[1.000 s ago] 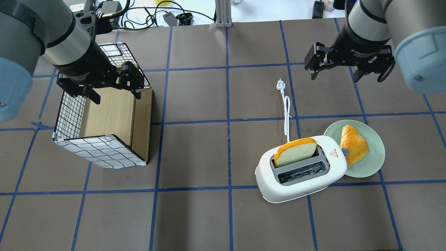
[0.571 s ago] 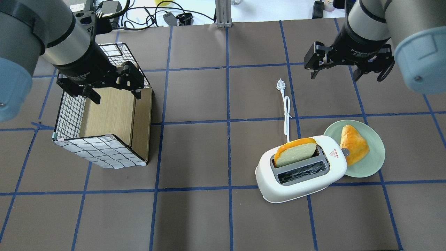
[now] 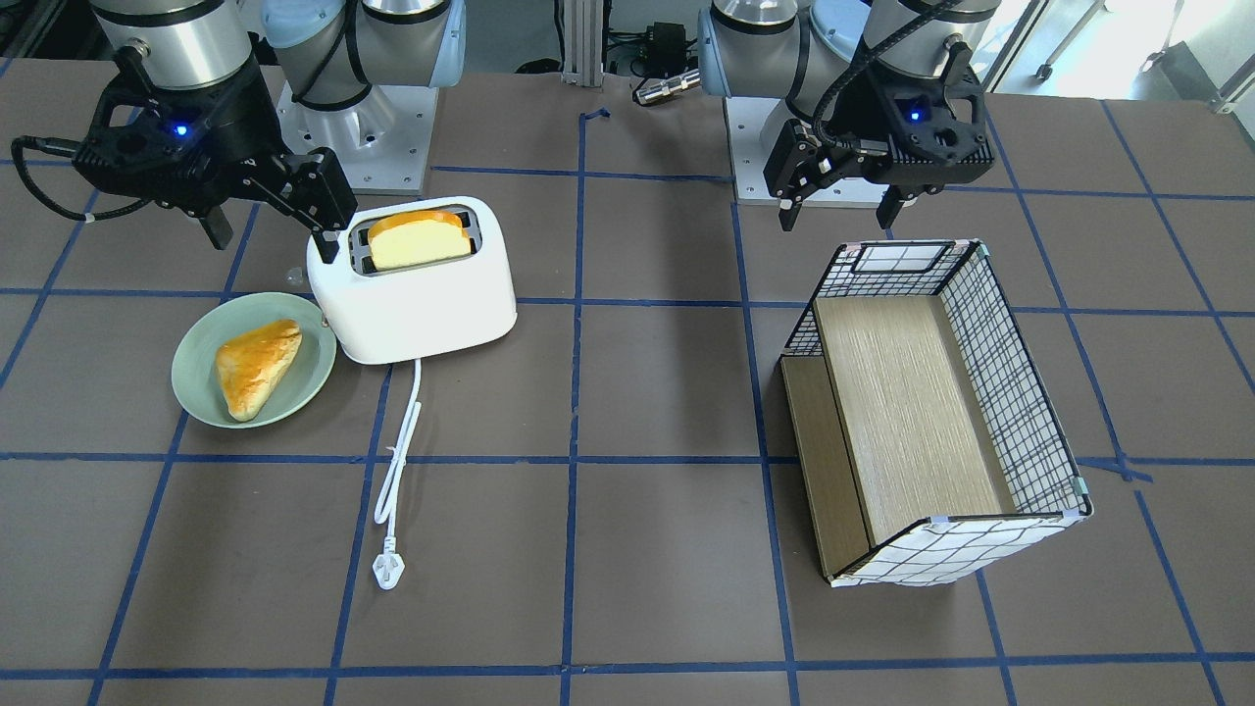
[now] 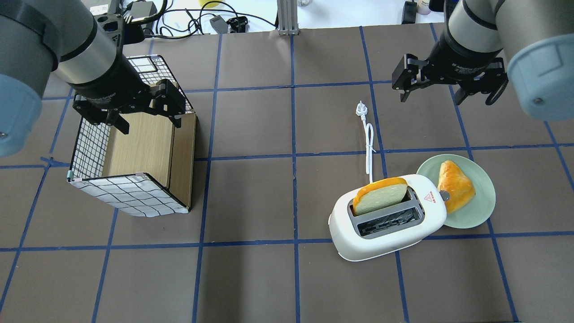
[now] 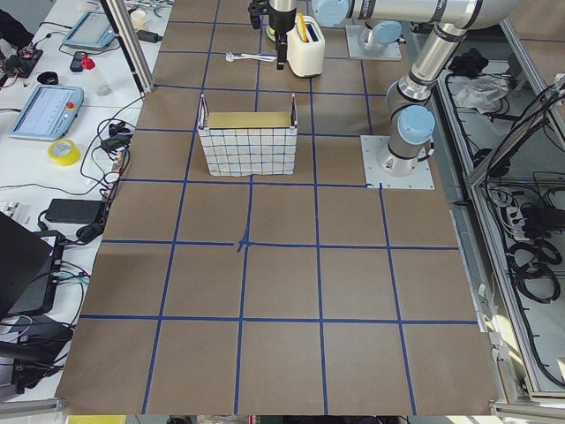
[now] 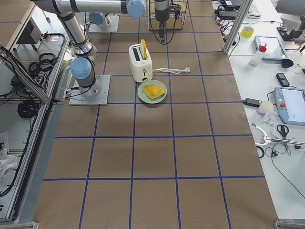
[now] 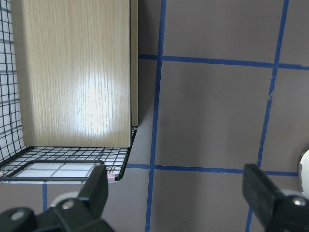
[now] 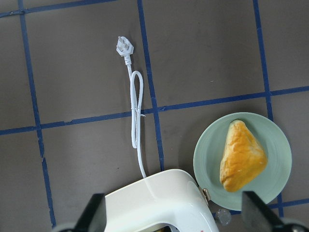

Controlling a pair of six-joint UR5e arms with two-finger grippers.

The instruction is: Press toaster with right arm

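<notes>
The toaster (image 4: 388, 224) is sitting on the table's (image 4: 269, 179) right half, a bread slice (image 4: 381, 199) standing in its farther slot. The plate (image 4: 480, 211), carrying a pastry (image 4: 455, 186), is lying just beside its right end. Its cord (image 4: 368, 148) is running away from the robot. The right gripper (image 4: 430, 101) is hanging beyond both. The left gripper (image 4: 150, 127) is hanging over the wire basket (image 4: 130, 197) on the left.

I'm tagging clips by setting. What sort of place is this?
Probably a robotics lab, not a kitchen: the left arm and right arm are bolted to a table gridded with blue tape, and a side bench holds a teach pendant.
</notes>
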